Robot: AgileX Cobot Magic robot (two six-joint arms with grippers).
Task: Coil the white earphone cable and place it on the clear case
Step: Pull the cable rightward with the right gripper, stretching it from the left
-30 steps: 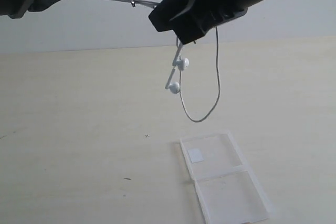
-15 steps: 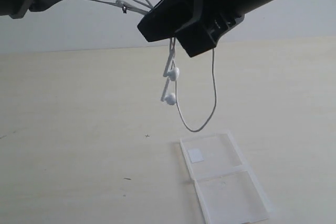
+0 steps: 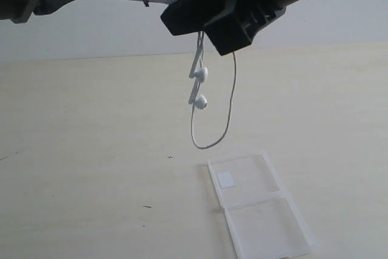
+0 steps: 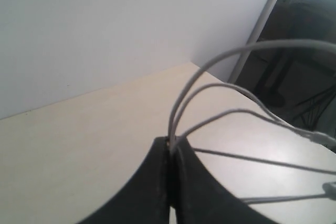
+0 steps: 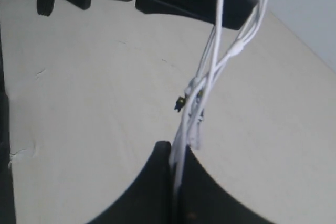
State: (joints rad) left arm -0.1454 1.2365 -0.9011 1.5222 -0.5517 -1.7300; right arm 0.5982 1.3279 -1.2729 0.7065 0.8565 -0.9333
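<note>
Left tool (image 4: pixel 170 148) and right tool (image 5: pixel 173 153), both closed, pinch the white earphone cable (image 3: pixel 201 101). Limp and featherlight, it likely tangles; gathered strands seem the best hold.

Bright, even, diffuse light, barely any shadows; the white earphone cable (image 4: pixel 294 44) blurs near the left wrist lens.

Earphone cable (image 3: pixel 201 101) aloft, clear case (image 3: pixel 260 210) below-right on table (image 3: pixel 91 150)

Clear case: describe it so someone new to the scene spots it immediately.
On the pale table, lower right of the exterior view, below the dangling white earphone cable. The clear case lies flat: two hinged transparent halves, one bearing a small white sticker.
</note>
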